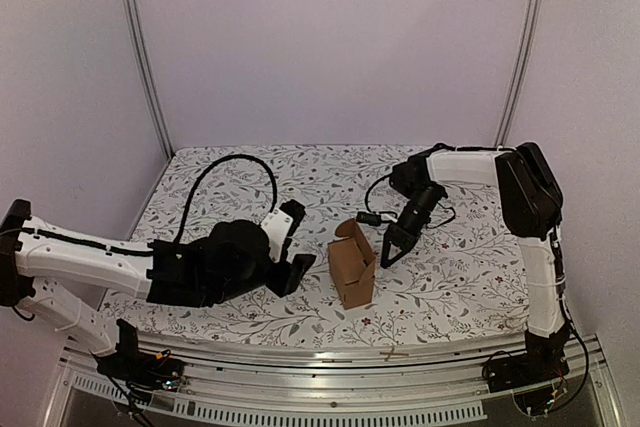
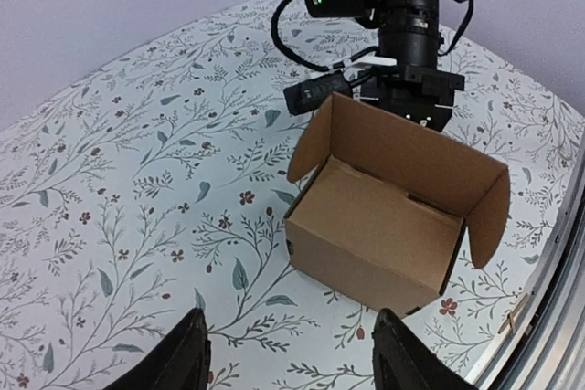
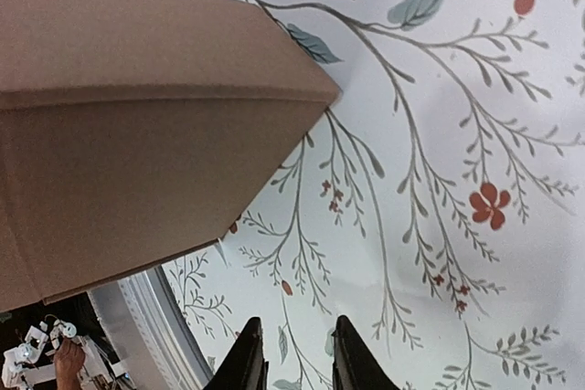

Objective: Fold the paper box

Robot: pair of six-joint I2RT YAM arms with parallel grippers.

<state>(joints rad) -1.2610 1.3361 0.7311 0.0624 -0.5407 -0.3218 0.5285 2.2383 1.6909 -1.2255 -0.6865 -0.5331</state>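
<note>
Front rail [image 1: 330,355] runs along the near edge of the table [image 1: 455,287].

Left pincer [image 1: 298,245] [image 2: 289,319]: raised over the table on the near-left, jaws wide apart and empty. Its wrist view shows only floral cloth between the fingers [image 2: 187,358]. It points at the paper box and is not touching it.

Paper box [image 1: 352,269] [image 2: 370,244] [image 3: 137,134]: stands on the table near the front edge, about mid-width, between the two pincers. It is partly folded. The body is already a carton, and a panel covers the top, with one long flap standing up at the far side and a rounded flap sticking out at each end. The inside is hidden from the left wrist.

Right pincer [image 1: 388,252] [image 3: 292,340]: just past the box on its right side, angled down toward it. The jaws stand a narrow gap apart with only table visible between them, so it grips nothing. From its wrist view the box sits ahead of the tips, apart from them.

A black cable [image 1: 235,162] loops over the table behind the left arm.
</note>
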